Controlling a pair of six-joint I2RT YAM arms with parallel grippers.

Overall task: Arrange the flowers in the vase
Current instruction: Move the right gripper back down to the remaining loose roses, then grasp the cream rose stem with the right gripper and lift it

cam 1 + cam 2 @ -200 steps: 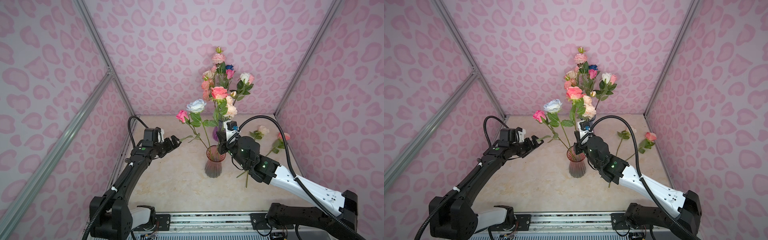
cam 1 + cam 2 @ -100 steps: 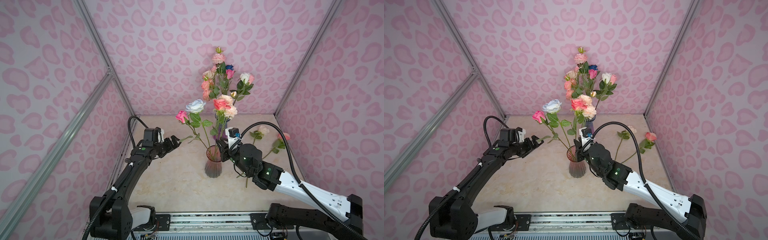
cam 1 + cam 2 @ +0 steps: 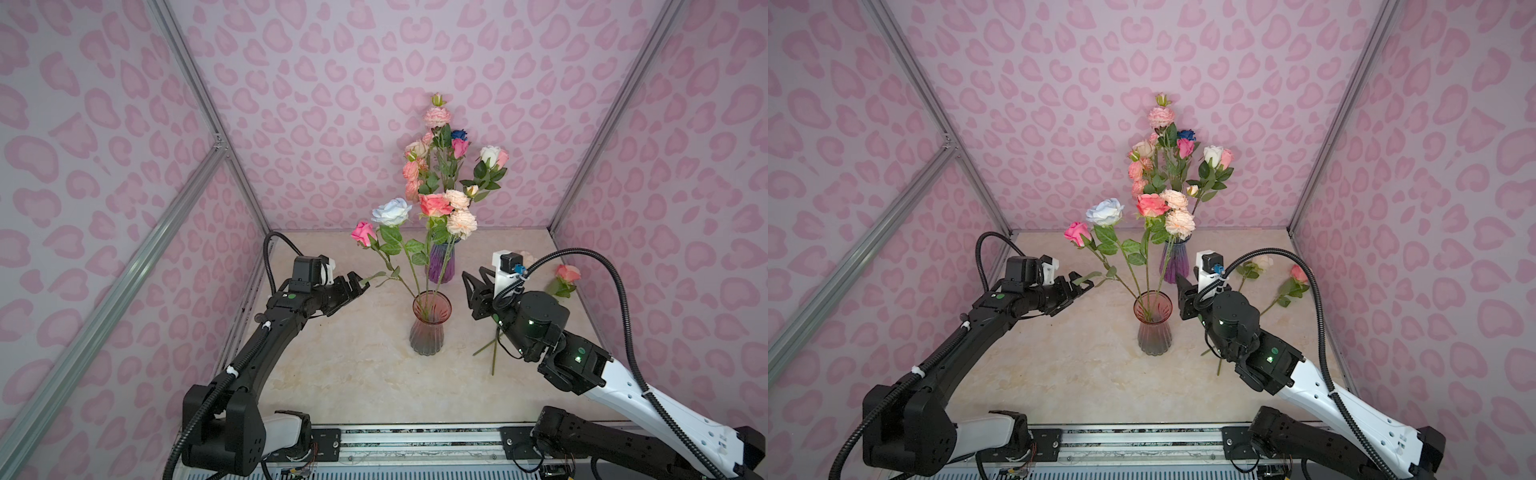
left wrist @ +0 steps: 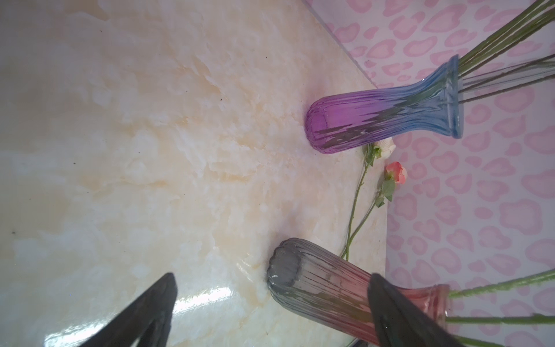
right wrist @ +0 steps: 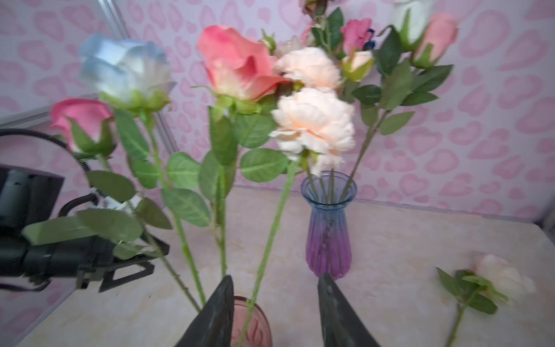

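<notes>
Front vase (image 3: 429, 332) before rear vase (image 3: 441, 266); 2 flowers (image 3: 567, 273) on table (image 3: 353, 365), right

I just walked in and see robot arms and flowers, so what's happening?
Two robot arms are putting artificial roses into a pink glass vase, and several already stand in it. The right end effector is open beside the vase, holding nothing. The left end effector is open too, near a leaf on the other side. A pink rose and a cream rose lie on the table.

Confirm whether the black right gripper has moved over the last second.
Yes. The right gripper has backed off to the right, away from the ribbed pink-to-grey glass vase, its jaws now apart.
</notes>
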